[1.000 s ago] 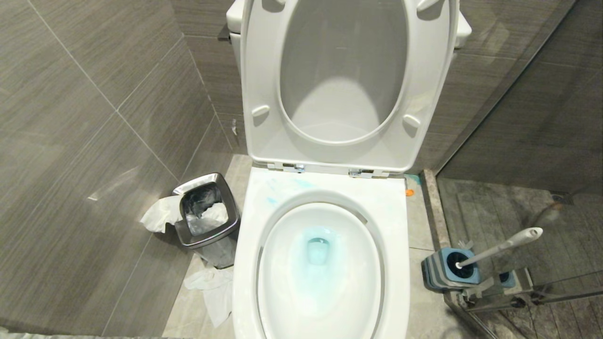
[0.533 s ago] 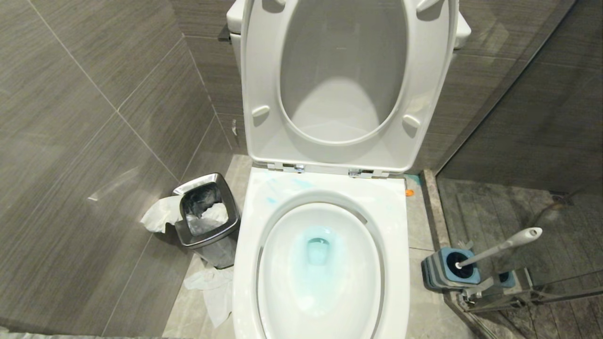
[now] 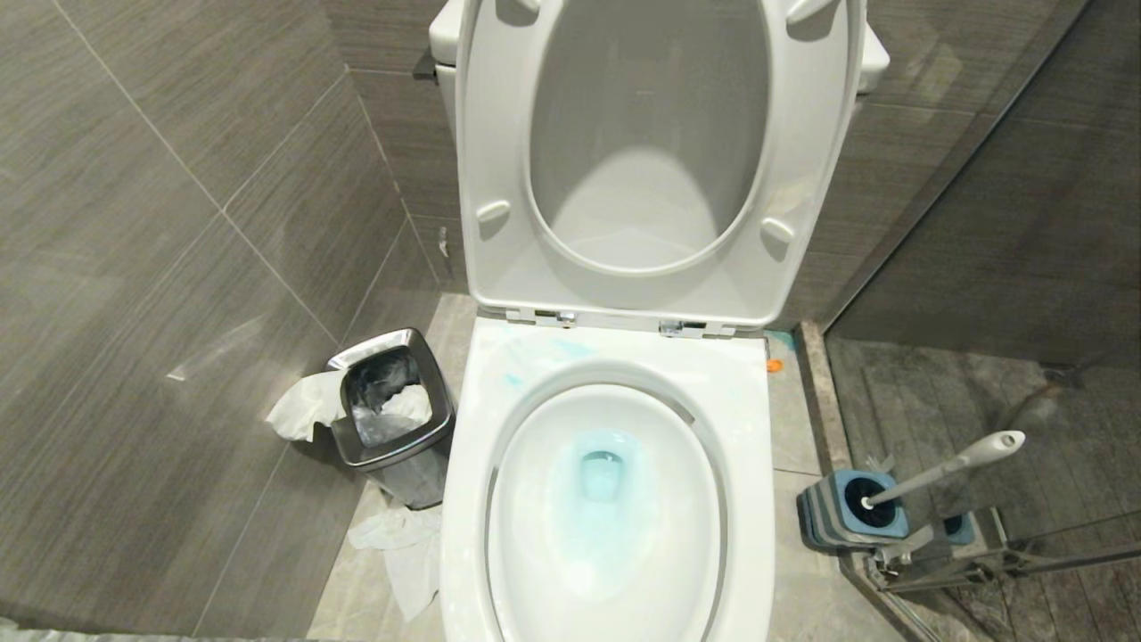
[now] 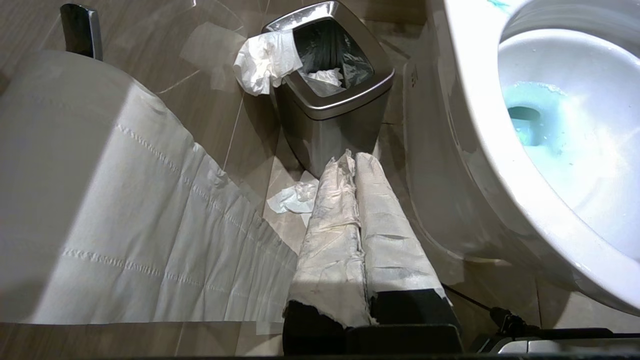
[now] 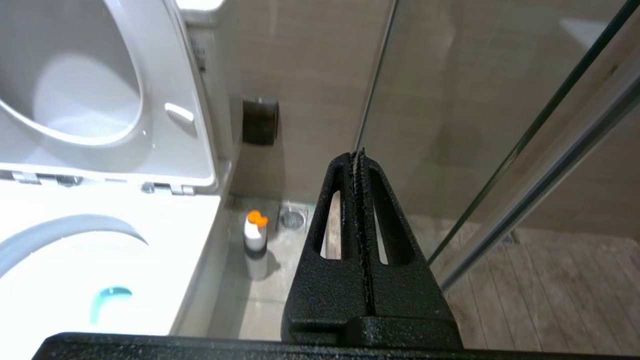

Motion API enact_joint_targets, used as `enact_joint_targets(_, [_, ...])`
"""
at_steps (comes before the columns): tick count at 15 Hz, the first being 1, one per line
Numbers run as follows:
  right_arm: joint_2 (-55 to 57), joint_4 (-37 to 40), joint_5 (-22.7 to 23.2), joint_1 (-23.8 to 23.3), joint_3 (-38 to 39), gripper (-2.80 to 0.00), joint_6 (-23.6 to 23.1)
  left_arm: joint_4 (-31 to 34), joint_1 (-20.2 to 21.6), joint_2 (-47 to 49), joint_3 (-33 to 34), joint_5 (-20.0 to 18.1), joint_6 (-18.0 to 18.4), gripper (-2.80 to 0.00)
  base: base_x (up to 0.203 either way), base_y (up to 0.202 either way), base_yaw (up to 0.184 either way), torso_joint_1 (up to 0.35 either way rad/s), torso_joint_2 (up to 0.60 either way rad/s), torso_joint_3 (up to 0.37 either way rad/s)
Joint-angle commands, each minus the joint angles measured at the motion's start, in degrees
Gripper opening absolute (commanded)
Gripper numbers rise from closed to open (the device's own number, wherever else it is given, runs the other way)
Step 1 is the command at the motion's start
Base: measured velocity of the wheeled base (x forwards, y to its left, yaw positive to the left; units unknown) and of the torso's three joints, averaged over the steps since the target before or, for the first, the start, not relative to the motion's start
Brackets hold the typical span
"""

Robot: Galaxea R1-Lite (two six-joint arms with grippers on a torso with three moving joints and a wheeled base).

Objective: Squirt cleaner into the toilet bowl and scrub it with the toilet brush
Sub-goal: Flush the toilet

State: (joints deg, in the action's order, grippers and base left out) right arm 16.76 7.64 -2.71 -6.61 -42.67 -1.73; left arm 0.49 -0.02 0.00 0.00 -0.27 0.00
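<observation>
Turquoise cleaner [image 3: 599, 486] already tinting water in glossy white ceramic toilet bowl [image 3: 749, 401], smears on back rim. Scrubbing left, I judge. Slim white-grey toilet brush [image 3: 945, 468] parked in blue-grey holder [image 3: 833, 526] on floor, right of bowl. My right gripper [image 5: 359, 155] pressed closed, empty, near glass partition [image 5: 500, 125]. Left gripper [image 4: 354, 160] closed, paper-wrapped, facing steel waste bin [image 4: 330, 107]. Orange-capped bottle [image 5: 255, 240] beside bowl.
</observation>
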Motion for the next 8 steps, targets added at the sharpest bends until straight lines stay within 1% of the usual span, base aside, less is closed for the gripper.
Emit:
enact_joint_targets(1, [-0.33,-0.16,0.39,-0.07,2.13,-2.80,-0.11,0.04,0.02,0.08,0.10,0.00,0.00,-2.80,0.000,0.000,0.000,0.000,0.00,0.000])
enact_joint_targets(4, [-0.32,-3.13,0.85,-0.59,5.80,-2.80,0.13,0.01,0.02,0.00,0.15,0.00,0.00,-2.80,0.000,0.000,0.000,0.000,0.00,0.000])
enact_joint_targets(7, [-0.33,-11.73,0.86,-1.02,13.09,-2.80,-0.18,0.04,0.02,0.00,0.13,0.00,0.00,-2.80,0.000,0.000,0.000,0.000,0.00,0.000])
enact_joint_targets(8, [-0.33,-14.47,0.96,-1.84,15.52,-2.80,-0.25,0.02,0.02,0.08,0.12,0.00,0.00,-2.80,0.000,0.000,0.000,0.000,0.00,0.000])
